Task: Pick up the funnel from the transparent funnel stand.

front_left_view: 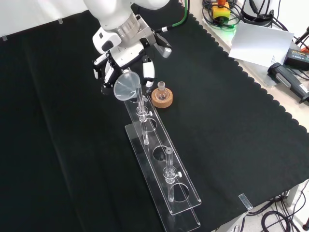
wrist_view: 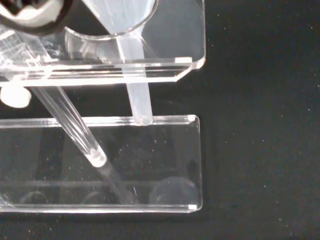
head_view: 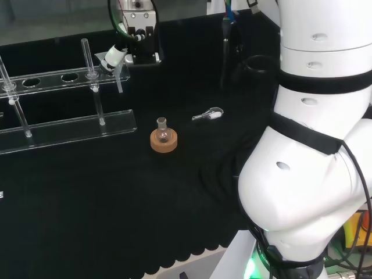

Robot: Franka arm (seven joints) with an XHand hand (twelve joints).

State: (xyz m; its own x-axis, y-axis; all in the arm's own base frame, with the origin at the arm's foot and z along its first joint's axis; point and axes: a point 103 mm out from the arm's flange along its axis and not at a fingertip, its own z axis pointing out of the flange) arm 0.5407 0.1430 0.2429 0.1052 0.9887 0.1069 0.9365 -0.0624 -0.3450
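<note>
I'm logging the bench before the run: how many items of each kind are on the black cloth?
Clear plastic funnel: 1
Transparent funnel stand with round holes: 1
Small round clear glass flask: 1
Brown cork ring stand under the flask: 1
Small silvery clear object lying beyond the flask in the head view: 1
Glass tube with stopcock in the stand: 2
Total: 7

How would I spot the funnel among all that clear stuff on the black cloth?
Find the long transparent funnel stand with round holes along its top rail. Follow it to the end nearest the robot's hand. The funnel sits tilted there, a clear cone with a thin stem poking down through the rail, unlike the small round flask on its cork ring alongside.
</note>
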